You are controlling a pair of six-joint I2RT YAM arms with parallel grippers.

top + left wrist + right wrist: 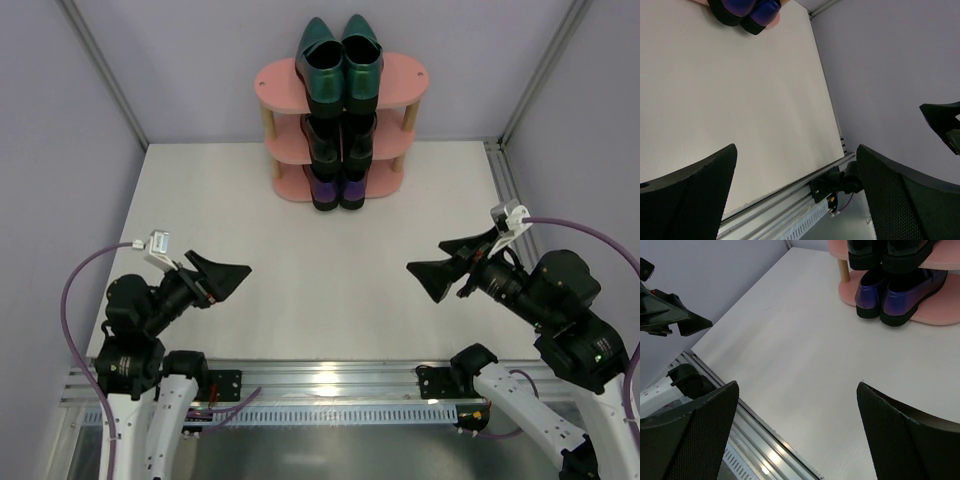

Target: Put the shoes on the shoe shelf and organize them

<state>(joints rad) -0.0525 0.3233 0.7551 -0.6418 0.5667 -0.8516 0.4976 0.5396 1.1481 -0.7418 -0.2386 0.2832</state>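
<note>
At the far edge of the table (300,290), our shelf (405,78) carries green shoes (340,62) on top, black shoes (338,140) mid-tier, purple shoes (337,188) below. Left gripper (232,283) and right gripper (427,278) hang spread, empty. Overhanging heels: we reckon one bump could spill them.

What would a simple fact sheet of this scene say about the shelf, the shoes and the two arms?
Shelf: pink shoe shelf, three tiers, at the far side of the table
Top tier: teal-green pair, heels toward the arms
Middle tier: black pair
Bottom tier: purple pair
Shoes off the shelf: none seen
Left fingers: spread open, holding nothing, above the table
Right fingers: spread open, holding nothing, above the table
</note>
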